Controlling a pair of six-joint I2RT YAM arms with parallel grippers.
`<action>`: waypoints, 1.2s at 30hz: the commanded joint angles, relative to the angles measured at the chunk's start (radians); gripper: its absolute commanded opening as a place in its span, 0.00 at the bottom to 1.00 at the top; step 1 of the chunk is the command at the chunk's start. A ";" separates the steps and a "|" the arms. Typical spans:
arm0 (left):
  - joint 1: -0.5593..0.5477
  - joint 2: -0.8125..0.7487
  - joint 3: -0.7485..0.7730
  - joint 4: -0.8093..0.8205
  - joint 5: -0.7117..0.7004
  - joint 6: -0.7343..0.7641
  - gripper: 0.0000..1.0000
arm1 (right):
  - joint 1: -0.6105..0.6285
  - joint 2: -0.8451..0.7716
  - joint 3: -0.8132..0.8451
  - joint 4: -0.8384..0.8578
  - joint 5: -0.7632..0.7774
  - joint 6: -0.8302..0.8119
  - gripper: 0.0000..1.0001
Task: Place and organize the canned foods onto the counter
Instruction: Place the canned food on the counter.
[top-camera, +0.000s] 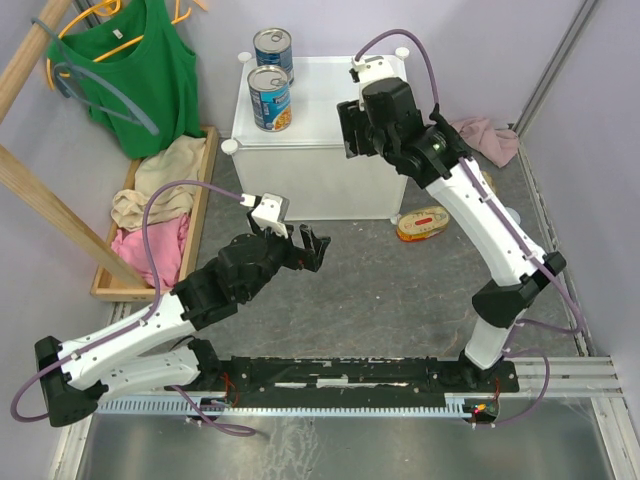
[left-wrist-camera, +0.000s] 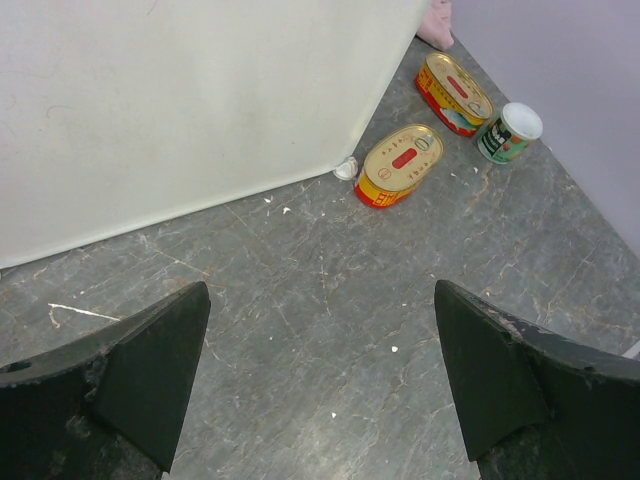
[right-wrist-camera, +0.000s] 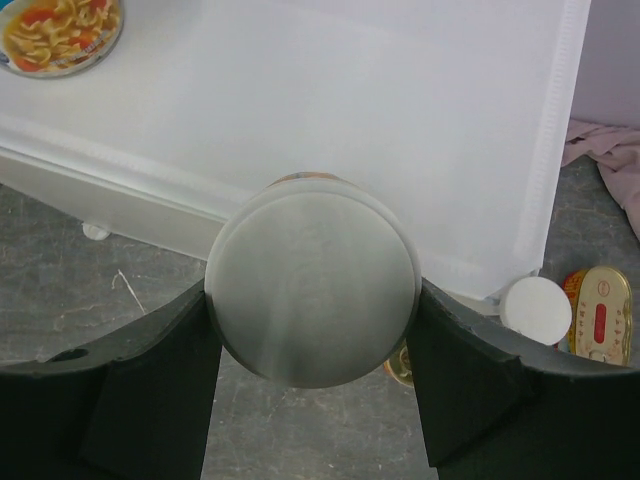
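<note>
Found left gripper (top-camera: 312, 248) nearest the bases, well above the floor (left-wrist-camera: 330, 280), jaws spread wide, nothing between them. Spotted three cans on the floor past its fingers, by the right front corner of the counter (left-wrist-camera: 180, 110): near tin (left-wrist-camera: 400, 163) just off the corner foot, far tin (left-wrist-camera: 455, 92) behind it, loose small can (left-wrist-camera: 510, 130) upright just beside the far tin. Saw right gripper (right-wrist-camera: 312, 320) farther back, extended over the counter, jaws clamped on the sides of the held small can (right-wrist-camera: 312, 270), flat white top facing the wrist camera. Located that can over the right part of the counter top, near the front edge; could not tell whether resting there or hanging just above. Counted two tall cans farthest back on the counter's left side, one behind the other: front tall can (top-camera: 271, 98) and back tall can (top-camera: 273, 48), both upright and close together, touching or not unclear. Judged the task about a third done, close to half once the held can lands: two placed, one in hand, three left on the floor. Judged tidy lining-up on the top also left to do, with only the left column filled.
</note>
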 joint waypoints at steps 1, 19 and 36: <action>-0.006 -0.016 0.003 0.029 -0.018 -0.033 0.99 | -0.025 0.024 0.108 0.048 -0.017 -0.024 0.28; -0.011 -0.009 0.010 0.023 -0.019 -0.035 0.99 | -0.069 0.167 0.266 -0.036 -0.086 -0.023 0.29; -0.012 0.032 0.029 0.023 -0.020 -0.019 0.99 | -0.088 0.217 0.253 -0.002 -0.116 -0.016 0.36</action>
